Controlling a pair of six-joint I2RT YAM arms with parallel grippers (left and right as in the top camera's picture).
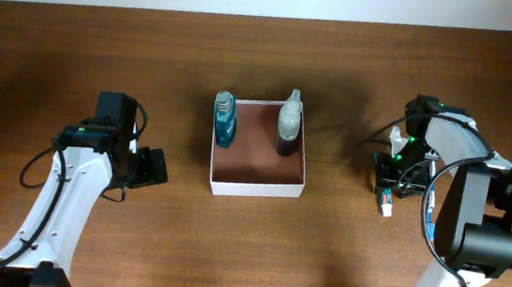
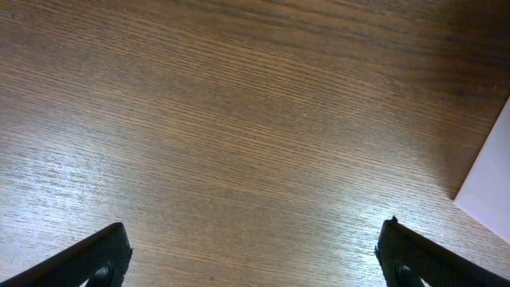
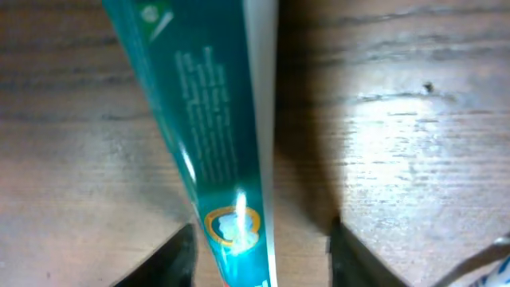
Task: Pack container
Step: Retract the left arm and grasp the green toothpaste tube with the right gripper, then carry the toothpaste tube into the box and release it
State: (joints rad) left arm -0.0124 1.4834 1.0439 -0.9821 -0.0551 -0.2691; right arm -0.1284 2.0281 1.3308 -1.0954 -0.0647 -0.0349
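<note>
Teal tube (image 3: 215,135), judged light and squashy, is best pinched mid-body; right gripper (image 3: 259,239) is parted astride it; left gripper (image 2: 255,247) is parted too.

left end effector (image 1: 152,166) fingers spread wide, arm bent inward; right end effector (image 1: 392,178) pointed down, fingers apart, arm folded

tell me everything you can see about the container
The container is a square, shallow, open-topped box with thin white walls and a reddish-brown floor, seemingly card. It sits flat on the table. A blue bottle stands upright in its far left corner and a pale bottle in the far right; the near half of the floor is bare.
</note>
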